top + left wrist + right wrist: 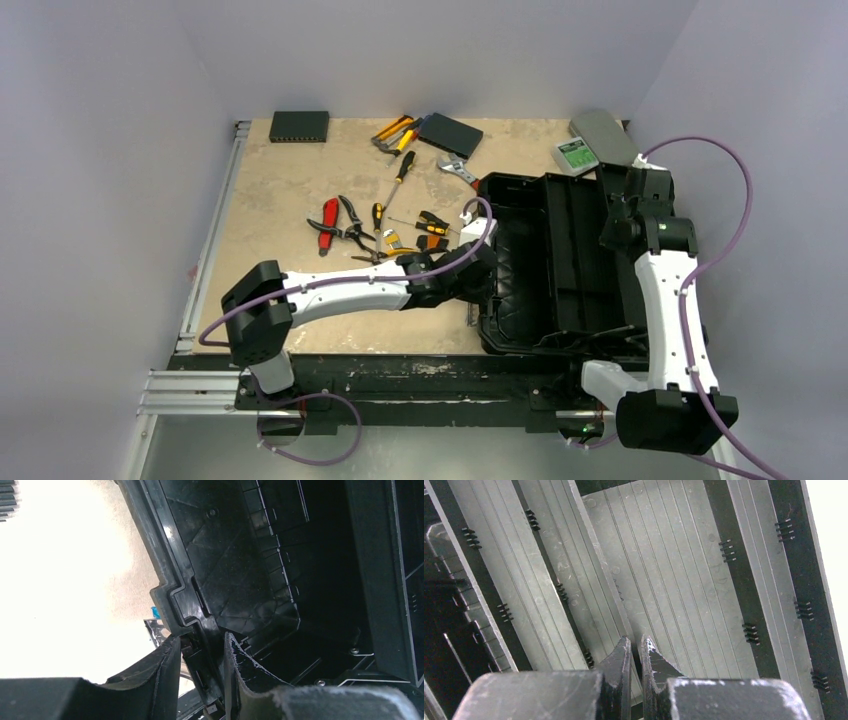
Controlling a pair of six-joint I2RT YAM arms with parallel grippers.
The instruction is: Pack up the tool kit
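Observation:
The black toolbox (530,250) lies open at the right of the table, its lid (600,255) folded out to the right. My left gripper (478,272) reaches to the box's left wall. In the left wrist view that wall's rim (172,587) stands between the fingers of the left gripper (201,652), which is shut on it. My right gripper (634,642) is shut on the thin edge of one of the lid's ribbed grey inner panels (664,570). Hand tools lie loose on the table: red-handled pliers (327,222), a yellow-black screwdriver (403,168) and small yellow-black tools (430,226).
A wrench (457,170) and more yellow-handled tools (394,131) lie towards the back. A flat black box (450,134) and another black box (299,125) sit at the far edge. A grey case with a green label (592,143) stands behind the toolbox. The walls stand close on both sides.

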